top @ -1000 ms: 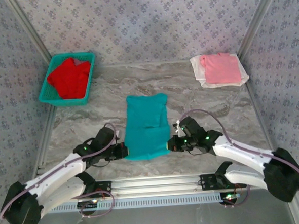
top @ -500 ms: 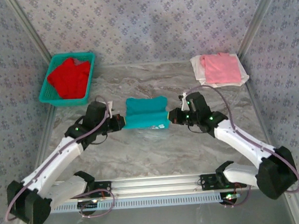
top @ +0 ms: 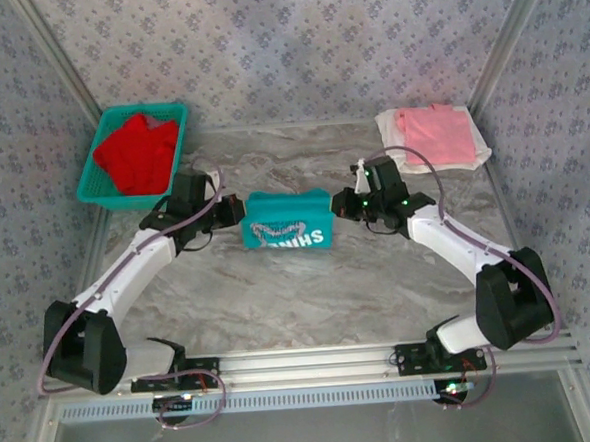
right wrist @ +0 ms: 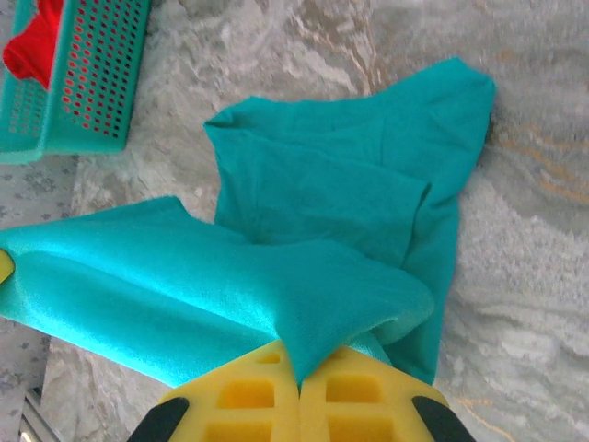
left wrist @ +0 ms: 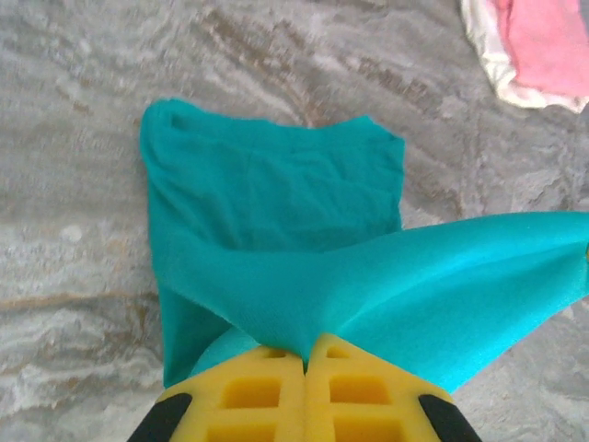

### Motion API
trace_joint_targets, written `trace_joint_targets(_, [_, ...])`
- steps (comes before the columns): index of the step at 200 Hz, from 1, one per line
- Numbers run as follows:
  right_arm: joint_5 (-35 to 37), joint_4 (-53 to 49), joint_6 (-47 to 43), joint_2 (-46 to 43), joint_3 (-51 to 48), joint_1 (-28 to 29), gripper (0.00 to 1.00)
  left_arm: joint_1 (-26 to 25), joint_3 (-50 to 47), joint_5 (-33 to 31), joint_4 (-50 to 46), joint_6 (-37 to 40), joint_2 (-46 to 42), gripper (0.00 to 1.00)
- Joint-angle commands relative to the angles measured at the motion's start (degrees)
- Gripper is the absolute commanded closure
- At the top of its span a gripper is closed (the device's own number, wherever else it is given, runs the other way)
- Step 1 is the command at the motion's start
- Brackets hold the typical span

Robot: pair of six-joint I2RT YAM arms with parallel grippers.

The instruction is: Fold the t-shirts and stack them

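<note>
Sitting far left is red shirt point(top: 136, 153) in basket point(top: 123, 200), then left gripper point(top: 239, 212) clamped on left edge of teal shirt point(top: 287, 223) at mid-table, right gripper point(top: 336, 206) clamped on its right edge, lettering up, pink shirt point(top: 436, 135) on white shirt point(top: 390, 140) far right.

The centre t-shirt point(top: 288, 219) is at the middle of the table point(top: 309, 290), with the left gripper point(top: 240, 212) at its left edge and the right gripper point(top: 336, 206) at its right edge. At the far left corner, the basket point(top: 90, 183) holds another t-shirt point(top: 136, 156). At the far right corner there are 2 more, the upper t-shirt point(top: 435, 135) lying on the lower t-shirt point(top: 393, 145).
</note>
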Motion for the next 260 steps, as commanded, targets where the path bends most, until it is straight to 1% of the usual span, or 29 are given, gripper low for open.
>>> trace_joint_targets(1, [0.1, -1.0, -1.7, 0.4, 3.6, -1.2, 1.00, 0.9, 3.7, 0.9, 1.4, 2.0, 0.9, 1.00])
trace_joint_targets(33, [0.2, -1.0, -2.2, 1.3, 4.5, -1.7, 1.00, 1.2, 4.3, 0.4, 1.8, 2.6, 1.8, 1.00])
trace_joint_targets(82, [-0.8, 0.2, -3.0, 6.7, 7.2, -2.8, 1.00, 2.8, 5.7, 0.6, 4.1, 4.2, 6.9, 1.00])
trace_joint_targets(106, [-1.7, 0.2, -2.6, 9.2, 9.2, -3.4, 1.00, 3.4, 7.3, 1.9, 4.3, 4.2, 8.9, 1.00])
trace_joint_targets(154, [-1.7, -0.3, -2.9, 7.6, 10.0, -3.3, 1.00, 3.5, 7.7, 2.0, 4.2, 4.2, 6.9, 1.00])
trace_joint_targets(178, [-1.6, -0.6, -3.5, 8.3, 11.2, -3.6, 1.00, 3.8, 8.7, 1.7, 4.3, 5.3, 7.7, 1.00])
trace_joint_targets(192, [-2.3, -1.7, -4.2, 10.0, 12.6, -3.8, 1.00, 4.4, 9.6, 1.9, 4.9, 5.7, 8.9, 1.00])
trace_joint_targets(196, [-2.5, -2.5, -4.5, 10.8, 14.8, -3.9, 1.00, 4.5, 9.8, 2.0, 5.1, 5.9, 9.4, 1.00])
trace_joint_targets(207, [-3.1, -3.6, -5.4, 12.7, 16.8, -4.2, 1.00, 4.8, 10.6, 2.2, 5.8, 6.3, 10.8, 1.00])
trace_joint_targets(235, [-3.9, -3.1, -5.7, 18.7, 21.5, -5.4, 1.00, 5.9, 14.8, 2.3, 6.6, 8.1, 17.1, 1.00])
trace_joint_targets(238, [-3.8, -3.3, -5.7, 19.6, 22.2, -5.6, 0.99, 6.0, 15.4, 2.0, 6.7, 8.3, 18.1, 0.97])
trace_joint_targets(241, [-3.8, -3.5, -5.7, 20.6, 23.1, -5.8, 0.97, 6.1, 16.2, 1.8, 6.8, 8.5, 19.1, 0.91])
trace_joint_targets(248, [-4.4, -4.2, -5.8, 23.1, 25.7, -6.3, 0.89, 6.5, 18.1, 1.7, 7.0, 9.0, 21.7, 0.77])
trace_joint_targets(251, [-4.7, -4.4, -5.7, 24.2, 26.8, -6.4, 0.85, 6.8, 19.1, 1.8, 7.0, 9.3, 22.9, 0.72])
trace_joint_targets(257, [-5.2, -4.5, -5.6, 26.6, 29.1, -7.0, 0.75, 7.3, 21.5, 2.0, 7.0, 9.8, 25.5, 0.65])
trace_joint_targets(260, [-5.2, -4.7, -5.6, 27.8, 30.3, -7.2, 0.72, 7.5, 22.7, 1.9, 7.0, 9.9, 26.9, 0.63])
